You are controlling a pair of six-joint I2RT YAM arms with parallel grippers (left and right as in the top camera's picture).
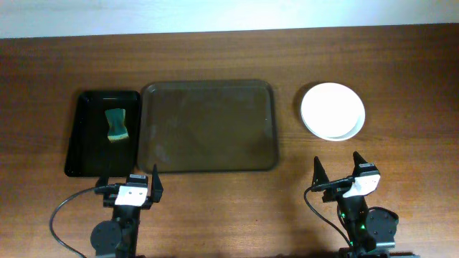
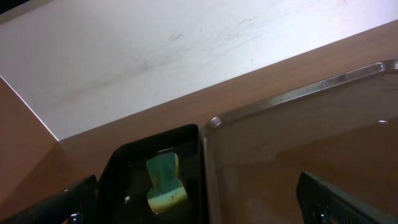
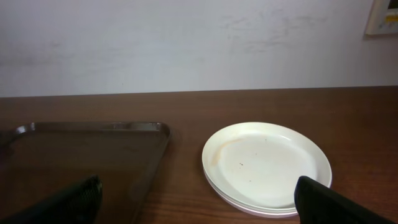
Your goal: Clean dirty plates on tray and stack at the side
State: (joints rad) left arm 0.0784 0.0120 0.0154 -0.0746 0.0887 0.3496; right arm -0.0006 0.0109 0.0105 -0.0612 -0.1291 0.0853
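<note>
The white plates [image 1: 333, 110] sit in one stack on the table to the right of the brown tray [image 1: 208, 126]. In the right wrist view the top plate [image 3: 267, 160] shows a thin orange-brown smear and small specks. The tray holds no plates; its rim shows in the left wrist view [image 2: 292, 93] and the right wrist view [image 3: 93, 127]. My left gripper [image 1: 134, 188] is open and empty at the front, just below the tray's left corner. My right gripper [image 1: 340, 175] is open and empty, in front of the plate stack.
A narrow black tray [image 1: 80, 140] lies left of the brown tray and holds a green and yellow sponge [image 1: 116, 124], also seen in the left wrist view [image 2: 165, 183]. A pale wall runs along the table's far edge.
</note>
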